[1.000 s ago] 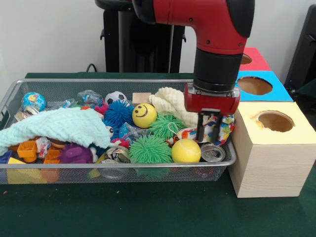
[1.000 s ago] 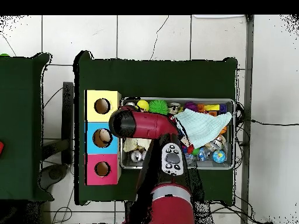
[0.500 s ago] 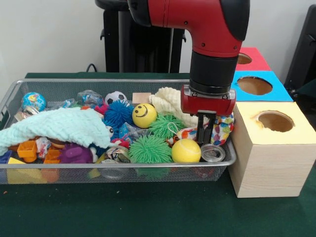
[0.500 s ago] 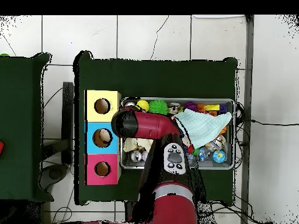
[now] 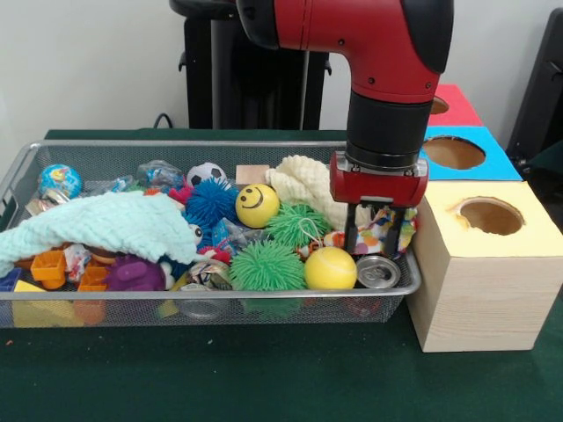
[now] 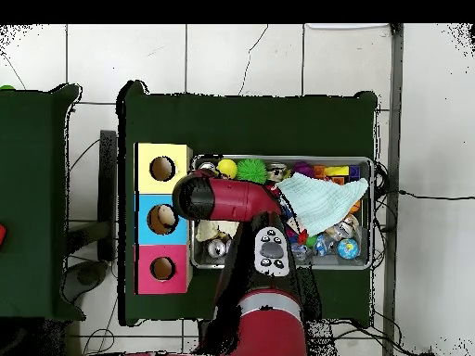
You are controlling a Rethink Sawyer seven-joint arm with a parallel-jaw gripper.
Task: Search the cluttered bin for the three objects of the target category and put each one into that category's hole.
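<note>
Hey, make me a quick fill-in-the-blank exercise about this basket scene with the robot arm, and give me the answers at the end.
1. The hand is open over a multicoloured fabric piece at the bin's end nearest the ____-topped box.
2. The smiley ball is ____ in colour.
3. A mint-green ____ drapes over toys at the other end.
4. The box farthest from the camera has a ____ top.

Answers: yellow; yellow; towel; red

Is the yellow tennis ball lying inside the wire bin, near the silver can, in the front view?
Yes: the yellow tennis ball sits inside the bin against its near rim, just left of the silver can.
</note>
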